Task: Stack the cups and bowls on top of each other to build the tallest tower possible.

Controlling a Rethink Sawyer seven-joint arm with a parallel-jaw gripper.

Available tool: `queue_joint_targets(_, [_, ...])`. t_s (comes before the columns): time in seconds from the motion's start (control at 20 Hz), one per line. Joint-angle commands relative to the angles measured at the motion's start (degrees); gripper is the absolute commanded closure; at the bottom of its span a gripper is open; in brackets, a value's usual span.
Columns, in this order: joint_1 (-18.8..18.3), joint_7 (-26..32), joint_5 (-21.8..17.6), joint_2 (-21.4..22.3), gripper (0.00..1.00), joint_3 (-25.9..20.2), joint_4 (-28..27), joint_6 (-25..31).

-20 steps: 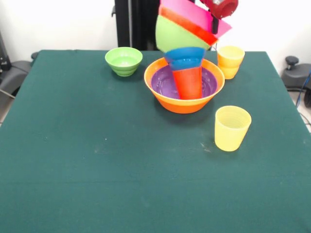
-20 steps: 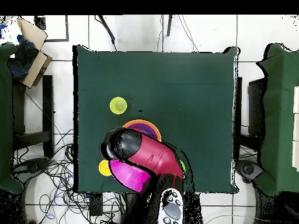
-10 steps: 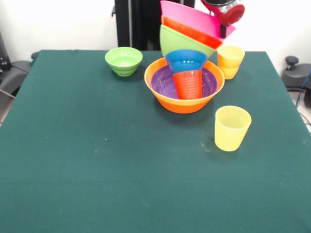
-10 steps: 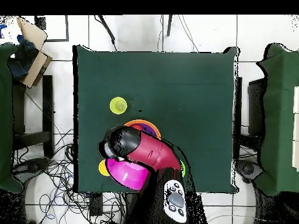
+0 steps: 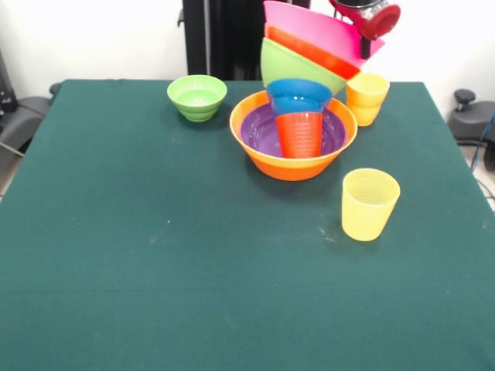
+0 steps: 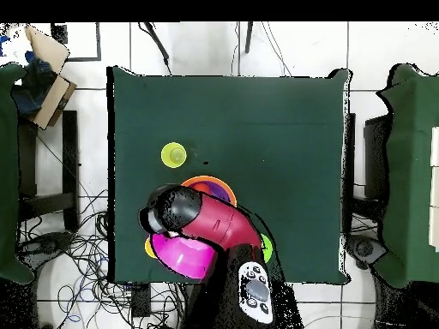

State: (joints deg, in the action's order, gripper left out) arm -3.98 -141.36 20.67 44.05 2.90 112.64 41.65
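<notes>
The large orange bowl (image 5: 292, 161) holds the shallow purple bowl (image 5: 257, 131) and a red-orange cup (image 5: 300, 134) standing in it. On that cup rests a tilted nest: blue bowl (image 5: 298, 95), green bowl (image 5: 291, 66), red-orange bowl (image 5: 309, 51) and pink bowl (image 5: 305, 22), leaning with their left side raised. My gripper (image 5: 363, 48) is at the pink bowl's lowered right rim, shut on it. In the overhead view the arm (image 6: 206, 219) covers most of the tower; the pink bowl (image 6: 190, 256) and orange rim (image 6: 212, 180) show.
A small green bowl (image 5: 197, 97) sits at the back left of the tower. One yellow cup (image 5: 370, 204) stands in front to the right, and a deeper yellow cup (image 5: 366, 97) stands right behind the tower, under my gripper. From above, the front cup (image 6: 173, 155) is apart from the tower.
The tilted nest of bowls has swung right and less steeply, settling over the red-orange cup. My gripper has shifted right with the pink bowl's rim.
</notes>
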Motion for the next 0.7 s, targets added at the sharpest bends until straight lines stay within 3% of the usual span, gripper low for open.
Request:
queue_joint_targets(0.05, [-0.6,4.3,-5.6,0.9,1.0,-4.3,1.1,-1.7])
queue_joint_targets(0.45, [0.5,2.5,-11.5,3.0,1.0,-1.2,-2.5,1.7])
queue_joint_targets(0.7, [0.5,0.8,-15.4,2.0,1.0,0.9,-4.7,1.4])
